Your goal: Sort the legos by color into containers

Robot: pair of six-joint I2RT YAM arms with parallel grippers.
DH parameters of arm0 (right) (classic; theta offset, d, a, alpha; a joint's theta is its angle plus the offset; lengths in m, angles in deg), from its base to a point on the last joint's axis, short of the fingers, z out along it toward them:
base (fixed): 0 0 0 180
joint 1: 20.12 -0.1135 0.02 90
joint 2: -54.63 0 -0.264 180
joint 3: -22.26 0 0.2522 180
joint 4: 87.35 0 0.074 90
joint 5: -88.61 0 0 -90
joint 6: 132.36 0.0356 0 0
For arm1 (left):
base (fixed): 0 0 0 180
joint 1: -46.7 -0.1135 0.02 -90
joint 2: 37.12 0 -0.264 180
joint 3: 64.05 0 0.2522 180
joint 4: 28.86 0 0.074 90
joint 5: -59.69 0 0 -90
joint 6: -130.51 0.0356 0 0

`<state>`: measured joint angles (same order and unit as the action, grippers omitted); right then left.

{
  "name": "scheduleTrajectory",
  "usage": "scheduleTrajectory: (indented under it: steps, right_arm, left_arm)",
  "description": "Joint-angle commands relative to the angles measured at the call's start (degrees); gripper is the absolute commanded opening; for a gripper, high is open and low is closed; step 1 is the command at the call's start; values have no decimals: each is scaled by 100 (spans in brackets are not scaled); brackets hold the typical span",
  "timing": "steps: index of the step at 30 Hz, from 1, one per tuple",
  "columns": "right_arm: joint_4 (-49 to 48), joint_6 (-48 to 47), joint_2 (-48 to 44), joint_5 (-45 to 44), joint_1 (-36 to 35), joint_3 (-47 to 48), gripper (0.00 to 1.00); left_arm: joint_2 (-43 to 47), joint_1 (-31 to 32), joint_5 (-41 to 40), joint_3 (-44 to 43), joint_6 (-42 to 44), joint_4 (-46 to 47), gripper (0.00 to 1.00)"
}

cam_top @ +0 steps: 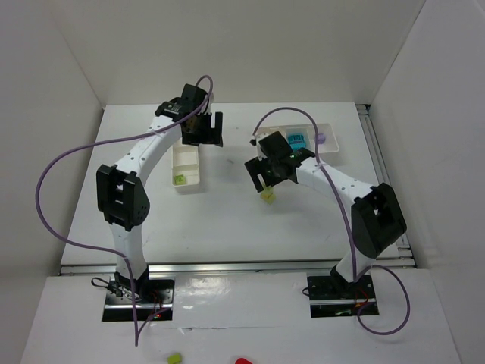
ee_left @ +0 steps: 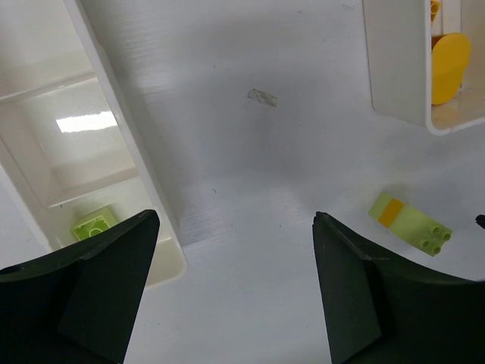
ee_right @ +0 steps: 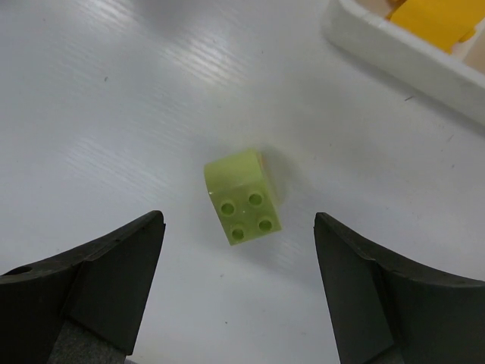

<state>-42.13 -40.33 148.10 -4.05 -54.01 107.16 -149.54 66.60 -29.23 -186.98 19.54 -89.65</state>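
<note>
Lime green lego point(ee_right: 242, 206) lying loose on the white surface point(ee_right: 98, 114), framed by the released right end effector point(ee_right: 236, 227), untouched, left end effector point(ee_left: 235, 227) likewise spread wide, empty, over the edge of the narrow tray point(ee_left: 114, 83) holding another lime brick point(ee_left: 95, 224), yellow pieces point(ee_right: 436, 15) in the wider tray point(ee_right: 394, 49)

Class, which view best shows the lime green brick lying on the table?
Right wrist view: the brick sits large and central, four studs clear. Left wrist view shows the brick small, lower right, with an orange patch. Top view shows only a speck.
</note>
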Motion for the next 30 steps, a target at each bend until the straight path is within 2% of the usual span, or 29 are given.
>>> scheduleTrajectory:
  steps: [1, 9, 14, 18, 20, 21, 22, 24, 27, 30]
  right_arm:
    - [9, -132, -31, 168, 23, -108, 87]
    - [-211, 96, 400, 1090, -91, -91, 87]
    - [-377, 465, 777, 2397, -399, 471, 75]
    - [-597, 571, 1330, 3129, -461, 1226, 72]
    - [-388, 571, 1393, 3044, -513, 1690, 72]
    - [-387, 571, 1445, 2747, -513, 1754, 76]
    - [-387, 571, 1394, 2570, -513, 1755, 83]
    - [-387, 571, 1315, 2288, -453, 1755, 86]
    - [-500, 773, 999, 1770, -268, 1387, 86]
    - [-922, 1221, 314, 892, -66, 685, 87]
  left_arm:
    - [106, -21, -20, -228, -3, 0, 92]
    - [211, -74, -143, -44, -56, 0, 92]
    - [265, -345, -380, -44, -178, -113, 92]
    - [379, -749, -381, -96, -442, -175, 92]
    - [458, -804, -311, -44, -443, -175, 92]
    - [545, -864, -215, -44, -382, -175, 92]
    - [607, -865, -127, 26, -381, -236, 92]
    - [607, -865, 102, 27, -381, -377, 92]
    - [607, -542, 437, 202, -740, -720, 89]
    - [896, -181, 577, 912, -1391, -494, 89]
